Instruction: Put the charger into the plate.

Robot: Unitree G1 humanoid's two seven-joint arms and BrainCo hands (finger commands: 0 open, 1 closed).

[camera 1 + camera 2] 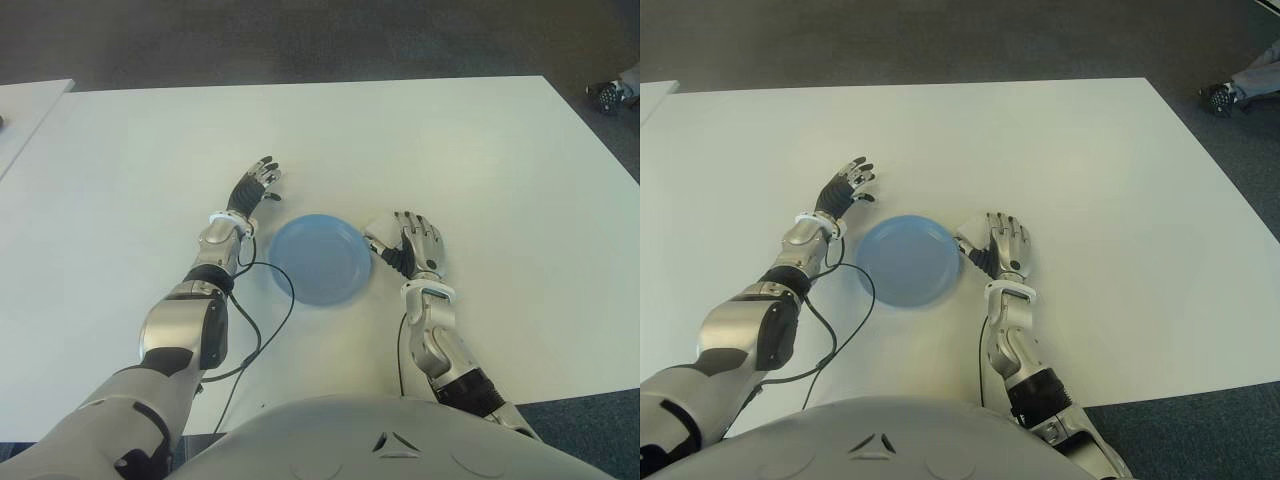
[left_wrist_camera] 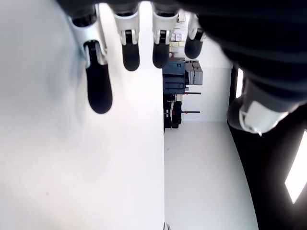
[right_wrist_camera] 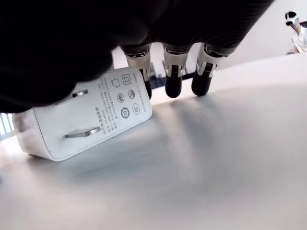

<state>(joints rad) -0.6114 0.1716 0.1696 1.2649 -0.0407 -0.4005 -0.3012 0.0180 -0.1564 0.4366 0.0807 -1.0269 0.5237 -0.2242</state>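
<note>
Fingers of my right hand hang straight and uncurled over the charger, the grip not clearly closed; it lies on the table just beside the blue plate. It looks light, rigid and smooth, so I'd pinch its flat sides, clear of the prongs. My left hand is spread beyond the plate.

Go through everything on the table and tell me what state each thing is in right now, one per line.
Charger: white, on the table beside the plate's right edge, prongs showing, not in the plate.
Plate: blue, upright, empty.
Right robot hand: over the charger, fingers straight, grip not clearly closed.
Left robot hand: left of the plate, fingers spread, holding nothing.
Table: white, bearing the plate and charger.
</note>
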